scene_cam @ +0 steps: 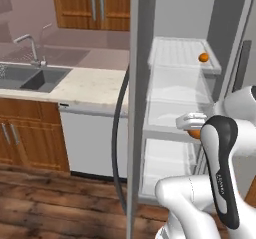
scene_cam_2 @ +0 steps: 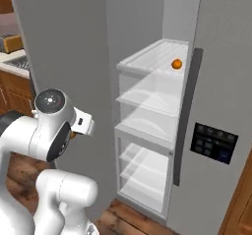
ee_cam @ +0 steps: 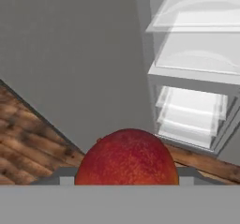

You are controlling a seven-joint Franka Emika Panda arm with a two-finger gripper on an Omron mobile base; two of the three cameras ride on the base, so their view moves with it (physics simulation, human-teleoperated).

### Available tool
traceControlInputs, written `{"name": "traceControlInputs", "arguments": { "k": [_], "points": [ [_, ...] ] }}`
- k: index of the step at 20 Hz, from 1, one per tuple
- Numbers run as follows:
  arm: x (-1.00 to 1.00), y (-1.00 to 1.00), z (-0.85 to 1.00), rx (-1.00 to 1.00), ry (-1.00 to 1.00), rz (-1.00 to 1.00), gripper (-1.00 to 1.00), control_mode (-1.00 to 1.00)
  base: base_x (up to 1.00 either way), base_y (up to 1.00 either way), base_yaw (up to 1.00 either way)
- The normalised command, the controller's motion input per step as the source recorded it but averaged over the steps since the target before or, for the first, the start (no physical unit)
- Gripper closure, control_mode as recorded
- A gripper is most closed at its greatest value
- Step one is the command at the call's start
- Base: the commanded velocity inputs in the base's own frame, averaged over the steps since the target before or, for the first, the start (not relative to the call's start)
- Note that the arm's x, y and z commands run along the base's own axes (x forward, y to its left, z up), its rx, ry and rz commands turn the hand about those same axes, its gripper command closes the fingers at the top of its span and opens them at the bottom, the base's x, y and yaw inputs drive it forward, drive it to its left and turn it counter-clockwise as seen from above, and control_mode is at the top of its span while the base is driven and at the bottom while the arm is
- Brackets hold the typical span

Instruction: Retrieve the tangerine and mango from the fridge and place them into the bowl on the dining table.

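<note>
Hand view: holding the mango snugly in the tool, outside the open fridge, keeping it from dropping. Leaving the tangerine sitting on the upper fridge shelf (waiting for its own trip to the bowl).

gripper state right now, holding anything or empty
gripper: closed on the mango, held out in front of the open fridge
</note>
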Motion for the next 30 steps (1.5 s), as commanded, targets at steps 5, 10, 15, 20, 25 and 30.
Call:
{"name": "traceControlInputs", "arguments": {
  "k": [5,10,15,20,25,30],
  "points": [
    [0.0,0.0,0.0,0.0,0.0,0.0,1.0,1.0,-0.31,0.0,0.44],
    [0.0,0.0,0.0,0.0,0.0,0.0,1.0,1.0,-0.35,0.0,0.46],
    [0.0,0.0,0.0,0.0,0.0,0.0,1.0,1.0,-0.34,0.0,0.47],
    [0.0,0.0,0.0,0.0,0.0,0.0,1.0,1.0,-0.29,0.04,0.47],
    [0.0,0.0,0.0,0.0,0.0,0.0,1.0,1.0,-0.29,0.06,0.47],
    [0.0,0.0,0.0,0.0,0.0,0.0,1.0,1.0,-0.27,0.07,0.46]
  ]
}}
